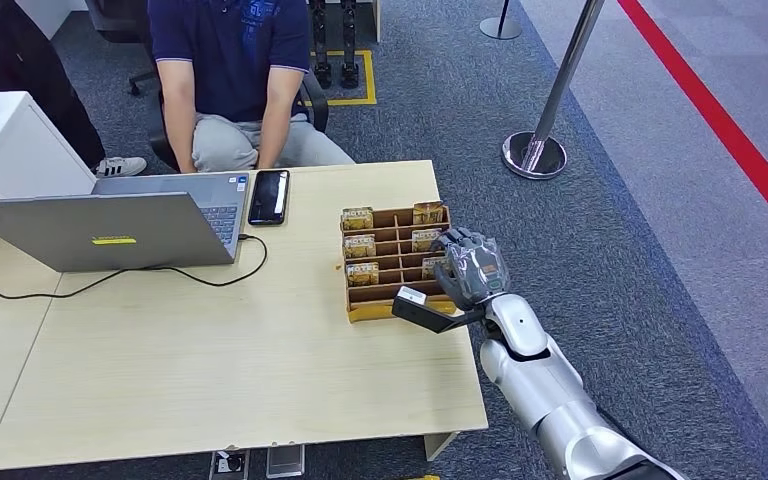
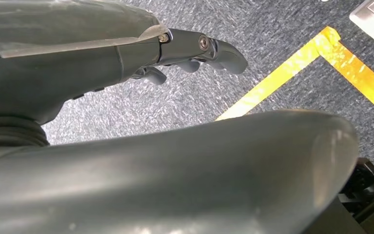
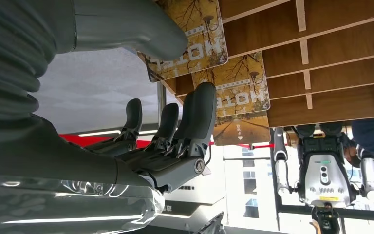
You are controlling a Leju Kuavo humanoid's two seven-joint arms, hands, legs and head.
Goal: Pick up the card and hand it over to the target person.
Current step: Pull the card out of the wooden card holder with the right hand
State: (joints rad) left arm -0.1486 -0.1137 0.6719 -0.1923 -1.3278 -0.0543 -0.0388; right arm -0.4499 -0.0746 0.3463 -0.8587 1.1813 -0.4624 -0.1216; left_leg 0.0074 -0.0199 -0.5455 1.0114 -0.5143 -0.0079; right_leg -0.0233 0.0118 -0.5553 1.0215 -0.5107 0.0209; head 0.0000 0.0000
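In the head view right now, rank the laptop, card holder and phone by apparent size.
1. laptop
2. card holder
3. phone
All three sit on the same table, so the ranking looks reliable.

A pale wooden table (image 1: 210, 370) stands before me on speckled blue-grey carpet (image 1: 620, 220). Beyond its far edge a person sits in a dark office chair (image 1: 312, 98). A chrome stanchion (image 1: 537, 150) rises to my right, beside a red floor stripe (image 1: 730, 130). Yellow tape (image 1: 365, 75) marks the floor; a white cabinet (image 1: 10, 150) stands at left.
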